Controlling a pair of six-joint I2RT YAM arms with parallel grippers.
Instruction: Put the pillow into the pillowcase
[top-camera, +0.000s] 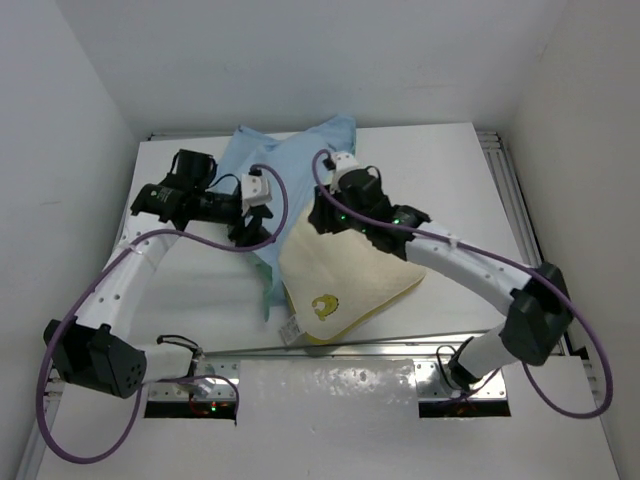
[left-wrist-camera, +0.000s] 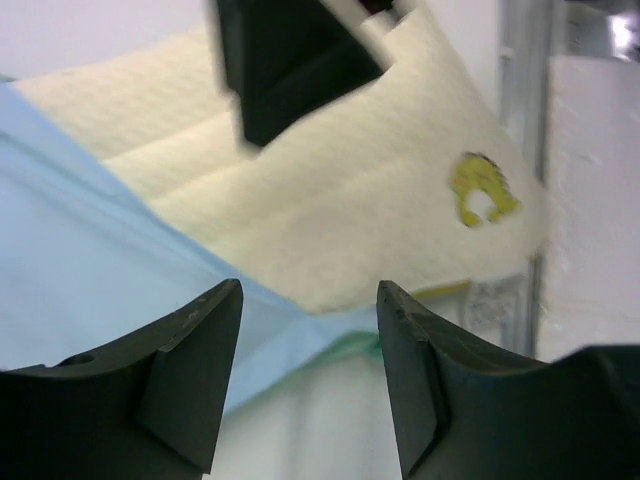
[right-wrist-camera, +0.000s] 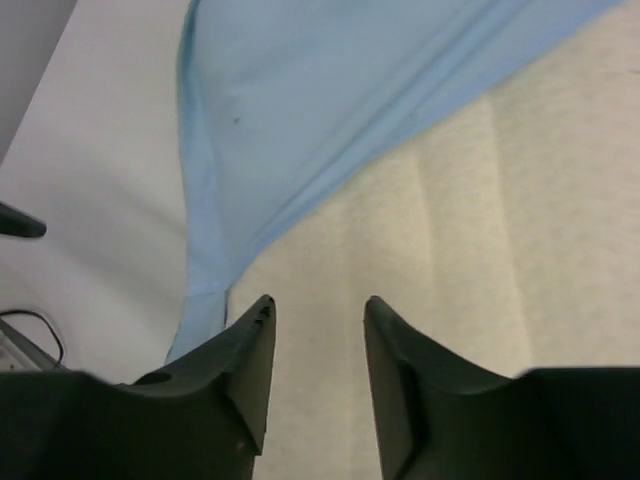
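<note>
The cream pillow (top-camera: 345, 270) lies mid-table, its yellow-green mark (top-camera: 323, 306) near the front corner. Its far end is tucked under the light-blue pillowcase (top-camera: 290, 150), which runs from the back of the table down the pillow's left side. My left gripper (top-camera: 250, 226) is open and empty just left of the pillow, over the pillowcase edge. In the left wrist view the gripper (left-wrist-camera: 308, 300) faces the pillowcase (left-wrist-camera: 80, 260) and the pillow (left-wrist-camera: 330, 220). My right gripper (top-camera: 323, 216) is open over the pillow's far end. In the right wrist view the gripper (right-wrist-camera: 318, 310) hovers above the pillow (right-wrist-camera: 480, 250) beside the pillowcase (right-wrist-camera: 330, 90).
A white label (top-camera: 291, 331) hangs at the pillow's front corner. A metal rail (top-camera: 350, 347) runs along the table's front edge. White walls enclose the table at left, back and right. Purple cables loop beside both arms.
</note>
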